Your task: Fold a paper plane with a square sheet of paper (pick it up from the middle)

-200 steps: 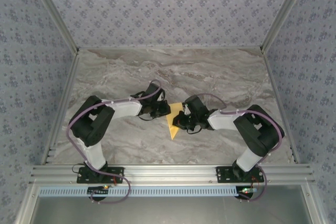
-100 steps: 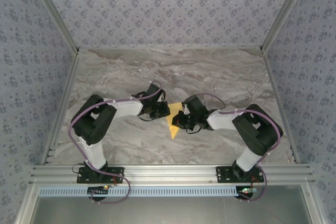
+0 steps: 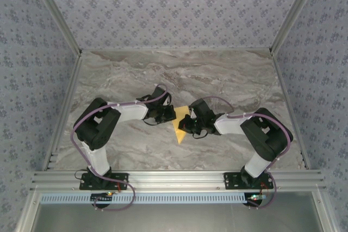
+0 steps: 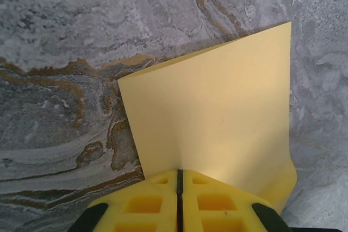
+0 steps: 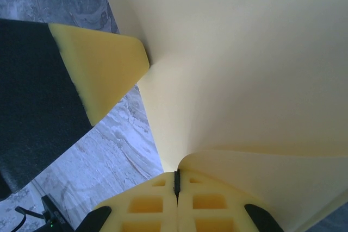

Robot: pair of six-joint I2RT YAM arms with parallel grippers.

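Sheet of paper (image 3: 180, 129): mustard-yellow, at the middle of the marble table (image 3: 234, 74), held between the two grippers, its narrow lower tip pointing toward the near edge.
Left gripper (image 3: 169, 114): clenched on the paper's left side. In the left wrist view its yellow fingers (image 4: 144, 205) meet in a thin seam with the sheet's edge pinched there, and the rest of the sheet spreads away over the marble.
Right gripper (image 3: 187, 125): grasping the paper's right side. In the right wrist view its fingers (image 5: 144, 205) are pressed together on the sheet, which rises away from them and curls over just beside the seam.
Contact: in the right wrist view a yellow finger of the left gripper touches the sheet from the left.
Against a second ago: the left arm's elbow sits a touch further right and the right arm a touch further left.
Against half a second ago: hardly any difference; the paper lies in the same spot and both grips are unchanged.
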